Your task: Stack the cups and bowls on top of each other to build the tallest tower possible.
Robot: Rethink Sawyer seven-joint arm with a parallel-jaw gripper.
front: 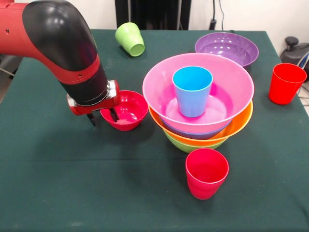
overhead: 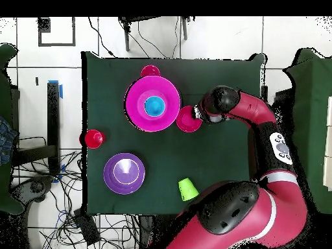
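The tower (front: 198, 104) is a nest of lime green, orange, blue and pink bowls, with the pink bowl (front: 227, 82) on top. A sky blue cup (front: 192, 90) stands upright inside it. The small red bowl (front: 126, 109) sits on the table left of the tower. My gripper (front: 103, 117) is open at that bowl's left rim, one finger inside and one outside. In the overhead view the gripper (overhead: 200, 118) is beside the red bowl (overhead: 187, 120), right of the tower (overhead: 139, 115). One red cup (front: 206, 173) stands in front of the tower, another (front: 286, 83) at the right.
A purple bowl (front: 227, 47) sits behind the tower. A lime green cup (front: 130, 39) lies on its side at the back. The dark green cloth (front: 72, 183) covers the table. My arm's elbow (front: 58, 34) hangs over the table's left side.
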